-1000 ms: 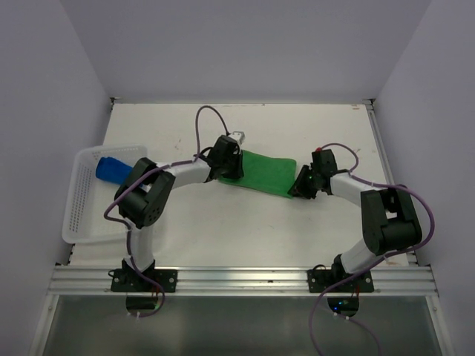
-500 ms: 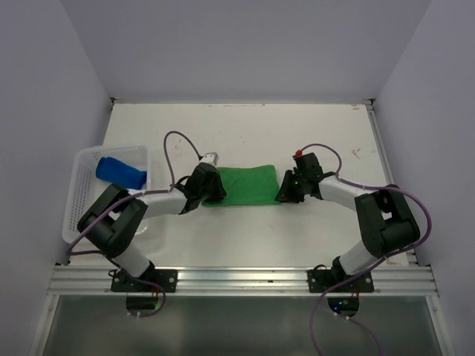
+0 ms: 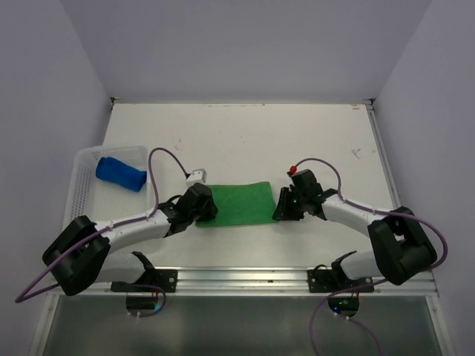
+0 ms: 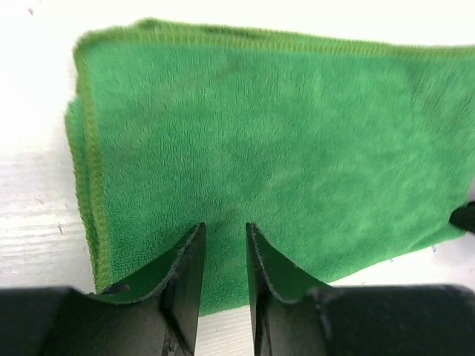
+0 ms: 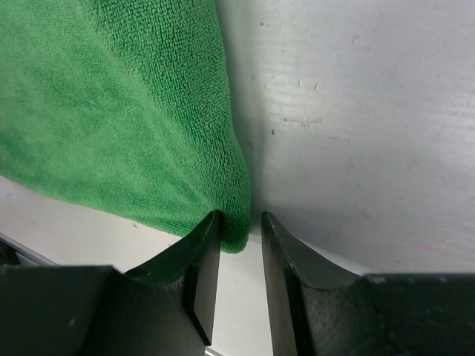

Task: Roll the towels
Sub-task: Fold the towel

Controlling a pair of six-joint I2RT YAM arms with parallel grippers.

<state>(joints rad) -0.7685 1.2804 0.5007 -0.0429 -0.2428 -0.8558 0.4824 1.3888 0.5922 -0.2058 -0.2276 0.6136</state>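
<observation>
the green towel (image 3: 237, 204) lies flat near the middle of the table, a little toward the front. the left gripper (image 4: 224, 230) is over its left edge, jaws narrowly apart; the right gripper (image 5: 241, 216), also narrow, has a right corner between its jaws. farther back, the blue towel (image 3: 120, 173) lies rolled in the basket (image 3: 78, 200) at the left edge.
</observation>
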